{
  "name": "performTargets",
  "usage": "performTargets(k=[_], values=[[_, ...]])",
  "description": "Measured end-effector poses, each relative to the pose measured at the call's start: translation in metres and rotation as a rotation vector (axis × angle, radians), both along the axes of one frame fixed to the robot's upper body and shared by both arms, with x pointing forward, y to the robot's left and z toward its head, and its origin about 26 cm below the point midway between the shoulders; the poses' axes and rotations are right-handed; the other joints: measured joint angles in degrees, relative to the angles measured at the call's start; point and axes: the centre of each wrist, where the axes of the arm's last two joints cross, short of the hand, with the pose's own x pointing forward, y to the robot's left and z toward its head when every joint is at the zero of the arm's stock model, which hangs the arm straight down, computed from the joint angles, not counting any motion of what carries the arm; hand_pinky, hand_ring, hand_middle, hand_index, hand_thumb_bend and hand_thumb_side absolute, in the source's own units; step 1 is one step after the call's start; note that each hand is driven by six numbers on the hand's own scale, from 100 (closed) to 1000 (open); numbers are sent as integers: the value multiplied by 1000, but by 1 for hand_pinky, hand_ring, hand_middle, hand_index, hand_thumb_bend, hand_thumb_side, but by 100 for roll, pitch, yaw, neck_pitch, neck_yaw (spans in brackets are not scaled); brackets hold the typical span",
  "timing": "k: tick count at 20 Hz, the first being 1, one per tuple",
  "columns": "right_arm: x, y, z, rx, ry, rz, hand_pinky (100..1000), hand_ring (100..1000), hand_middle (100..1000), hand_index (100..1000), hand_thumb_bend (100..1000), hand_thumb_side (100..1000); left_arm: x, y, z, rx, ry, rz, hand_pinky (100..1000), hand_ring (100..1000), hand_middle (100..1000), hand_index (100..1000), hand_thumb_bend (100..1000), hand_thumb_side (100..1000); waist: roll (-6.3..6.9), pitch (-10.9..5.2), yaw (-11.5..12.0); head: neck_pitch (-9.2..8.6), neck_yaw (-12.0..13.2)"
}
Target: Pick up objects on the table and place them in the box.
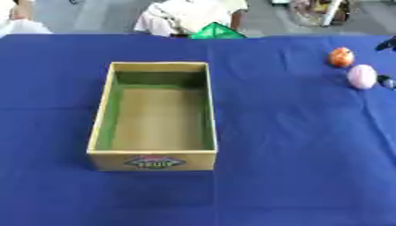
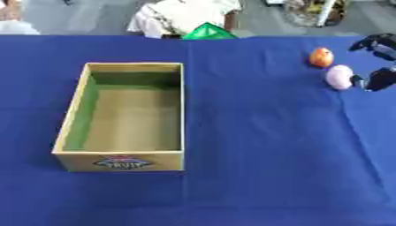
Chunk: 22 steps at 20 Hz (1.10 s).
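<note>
Only the right hand (image 2: 377, 62) shows up, poking in at the right edge. It's a black hand with its fingers (image 2: 363, 44) and thumb spread apart in an open curve, nothing gripped between them. The left hand isn't visible in either view.

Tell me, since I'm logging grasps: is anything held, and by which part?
Nothing is held. The right hand is open beside the pink egg, its fingers not closed on it.
</note>
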Motion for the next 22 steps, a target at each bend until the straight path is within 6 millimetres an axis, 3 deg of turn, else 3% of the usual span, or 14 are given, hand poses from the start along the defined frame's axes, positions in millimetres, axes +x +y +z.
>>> performTargets(k=[22], values=[[7, 1, 2, -27, 16, -2, 871, 915, 911, 928, 273, 132, 1, 0, 2, 8, -10, -8, 752, 856, 721, 761, 281, 774, 53, 29, -33, 0, -145]])
